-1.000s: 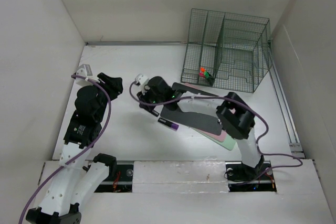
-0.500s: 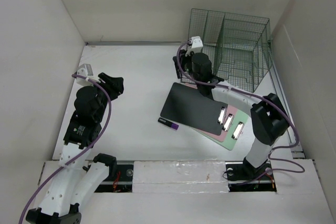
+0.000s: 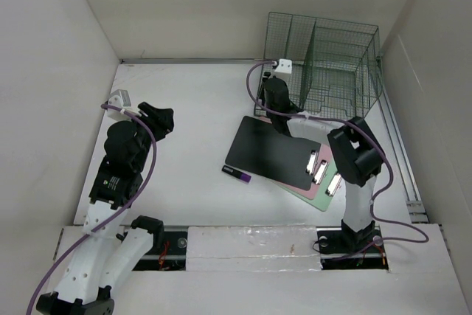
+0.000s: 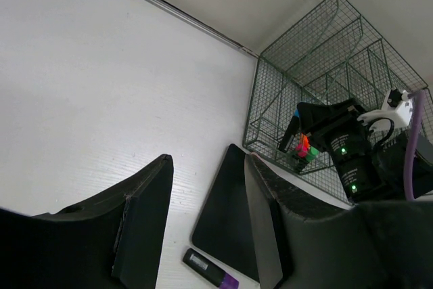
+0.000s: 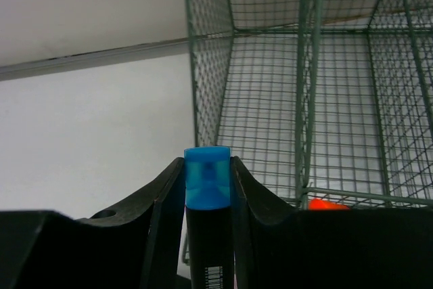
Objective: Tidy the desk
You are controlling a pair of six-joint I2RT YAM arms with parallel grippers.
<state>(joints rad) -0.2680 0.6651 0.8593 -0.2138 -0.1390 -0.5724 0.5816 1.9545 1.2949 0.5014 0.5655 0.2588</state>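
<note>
The white desk (image 3: 184, 101) carries a dark green wire rack (image 3: 324, 71) at the back right. My right gripper (image 3: 283, 101) is at the rack's front left corner, shut on a black marker with a blue cap (image 5: 207, 181) that stands upright between the fingers. The rack's mesh compartments (image 5: 338, 99) lie just ahead of it. My left gripper (image 3: 158, 119) is open and empty above the desk's left side; its jaws (image 4: 206, 187) stand partway apart. A black marker with a purple cap (image 3: 237, 175) lies on the desk beside the clipboards and also shows in the left wrist view (image 4: 210, 272).
A black clipboard (image 3: 269, 153) lies on a pink one (image 3: 316, 191) and a green one (image 3: 338, 167), right of centre. Orange and green markers (image 4: 302, 148) sit in the rack's front left compartment. White walls close the desk on three sides.
My right arm has swung from the desk's middle, near the purple marker, back to the rack's front left corner, carrying the blue-capped marker. The left arm has not moved.
</note>
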